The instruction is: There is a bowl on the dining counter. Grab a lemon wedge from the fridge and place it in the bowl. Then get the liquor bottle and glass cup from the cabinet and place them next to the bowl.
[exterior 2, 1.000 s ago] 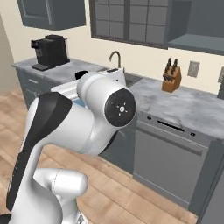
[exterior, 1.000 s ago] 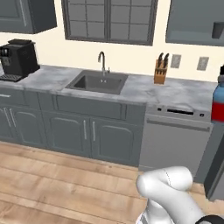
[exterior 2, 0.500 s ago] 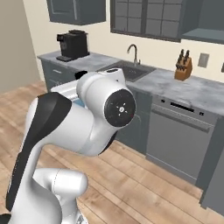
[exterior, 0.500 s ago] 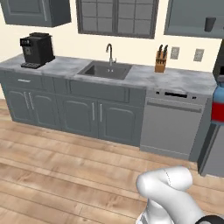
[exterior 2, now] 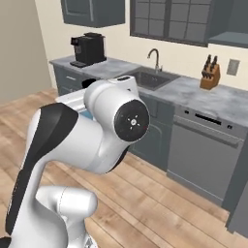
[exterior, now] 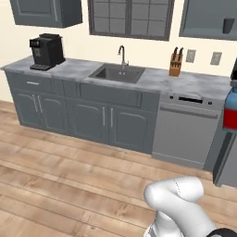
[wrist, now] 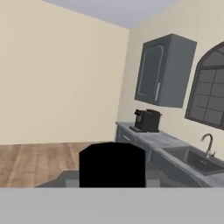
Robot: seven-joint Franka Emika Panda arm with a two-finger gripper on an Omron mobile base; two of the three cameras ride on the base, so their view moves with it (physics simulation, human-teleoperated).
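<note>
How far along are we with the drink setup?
Lemon step: cannot tell from here. In hand: the liquor bottle looks carried in the jaws, clear of the cabinet. Left: the glass cup sits in the cabinet; both must reach the bowl.

The worktop [exterior: 194, 84] is grey-white marble, the base cabinets [exterior: 83, 118] below it plain dark grey with pale bar handles. The coffee machine [exterior: 46, 51] at the far left is black. The sink [exterior: 116, 73] and tap [exterior: 122, 54] are grey metal. The knife block [exterior: 175, 65] is tan with dark handles. The dishwasher [exterior: 185, 134] is lighter grey. The bottle [exterior: 231, 109] at the right edge is blue above, red below. The walls [wrist: 57, 74] are cream, the floor [exterior: 65, 176] light wood planks.
</note>
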